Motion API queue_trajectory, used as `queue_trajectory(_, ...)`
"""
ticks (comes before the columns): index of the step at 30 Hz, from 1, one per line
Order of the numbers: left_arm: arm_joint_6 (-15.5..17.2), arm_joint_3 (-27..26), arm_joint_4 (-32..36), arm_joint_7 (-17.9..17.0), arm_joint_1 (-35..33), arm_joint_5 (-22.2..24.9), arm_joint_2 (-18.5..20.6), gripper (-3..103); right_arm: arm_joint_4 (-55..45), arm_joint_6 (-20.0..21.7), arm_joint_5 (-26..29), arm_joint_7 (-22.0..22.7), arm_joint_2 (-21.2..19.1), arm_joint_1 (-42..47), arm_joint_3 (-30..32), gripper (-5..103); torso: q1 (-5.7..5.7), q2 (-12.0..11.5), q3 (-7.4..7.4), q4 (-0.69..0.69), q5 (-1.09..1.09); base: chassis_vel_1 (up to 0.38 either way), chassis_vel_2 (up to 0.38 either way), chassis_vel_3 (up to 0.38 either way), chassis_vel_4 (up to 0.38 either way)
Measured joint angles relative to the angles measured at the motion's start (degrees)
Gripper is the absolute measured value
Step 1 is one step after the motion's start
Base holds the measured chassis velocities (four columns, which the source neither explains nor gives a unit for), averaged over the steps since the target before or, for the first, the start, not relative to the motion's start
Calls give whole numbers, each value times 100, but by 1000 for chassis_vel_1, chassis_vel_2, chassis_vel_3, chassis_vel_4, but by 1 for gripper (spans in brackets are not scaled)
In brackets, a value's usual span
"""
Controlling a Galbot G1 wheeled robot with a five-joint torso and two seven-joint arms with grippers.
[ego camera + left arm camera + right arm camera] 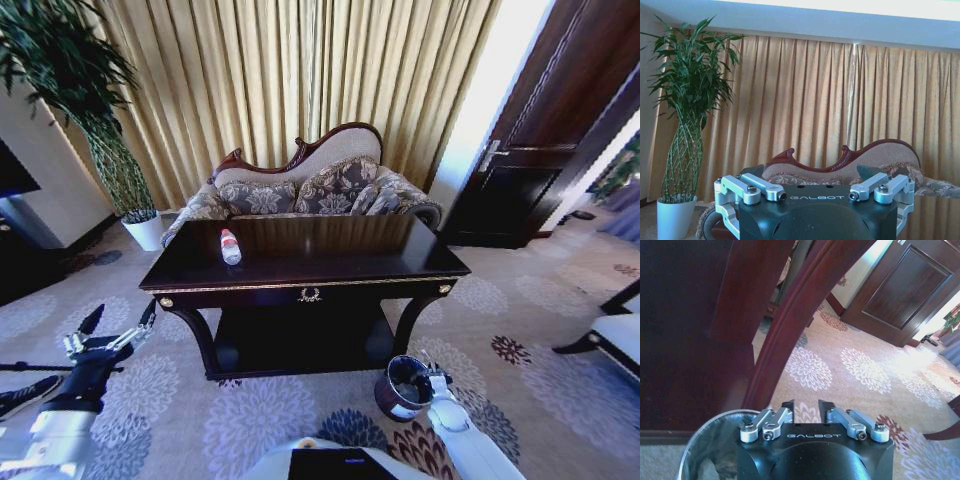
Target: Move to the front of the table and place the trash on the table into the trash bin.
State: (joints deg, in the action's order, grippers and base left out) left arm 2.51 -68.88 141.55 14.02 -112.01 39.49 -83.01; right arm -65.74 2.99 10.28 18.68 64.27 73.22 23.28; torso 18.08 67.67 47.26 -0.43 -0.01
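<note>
The dark glossy table (330, 262) with gold trim stands straight ahead of me. On its left part lies a clear plastic bottle (231, 246) with a red cap and white label, the trash I see on the top. The small round dark trash bin (398, 395) stands on the carpet by the table's front right leg (790, 325). My right gripper (437, 378) hovers just over the bin's rim (705, 422). Its fingers (788, 407) are a narrow gap apart with nothing between them; something crumpled lies inside the bin. My left gripper (120, 318) is raised at the left, fingers spread open and empty.
A patterned sofa (310, 185) stands right behind the table, before gold curtains. A tall plant in a white pot (145, 230) is at the back left, a dark door (540, 150) at the back right, a chair (620, 335) at the right edge. Flowered carpet lies open on both sides.
</note>
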Motion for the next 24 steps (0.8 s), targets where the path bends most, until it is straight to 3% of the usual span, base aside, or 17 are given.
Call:
queue_trajectory(2,-9,21,17,19,1,-16,-44,100,-73,-2,66,0,-11,6,-6,38,0,0,0,1,0,0,0,0,0)
queue_trajectory(5,-11,24,38,24,-2,-23,-59,100,-93,-20,85,0,-26,18,-6,44,0,0,0,1,0,0,0,0,0)
queue_trajectory(8,-12,19,65,24,-2,-28,-58,100,-96,-73,142,-1,-43,50,27,61,0,0,0,0,0,0,0,0,0)
queue_trajectory(10,-12,18,70,24,-2,-30,-58,100,-94,-91,168,-1,-44,63,40,61,0,0,0,0,0,0,0,0,0)
queue_trajectory(13,-12,18,87,24,-16,-34,-66,100,-91,-123,249,-10,-54,121,79,78,0,0,0,0,1,0,0,0,0)
queue_trajectory(16,-12,19,94,25,-20,-37,-72,100,-83,-142,312,-36,-61,132,89,83,0,0,0,0,1,0,0,0,0)
queue_trajectory(17,-10,21,106,25,-20,-38,-78,100,-82,-161,407,-110,-66,140,101,94,0,0,0,0,1,0,0,0,0)
queue_trajectory(24,18,29,152,20,0,-36,-90,100,-141,-172,697,-188,-86,167,126,100,0,0,0,0,2,0,0,0,0)
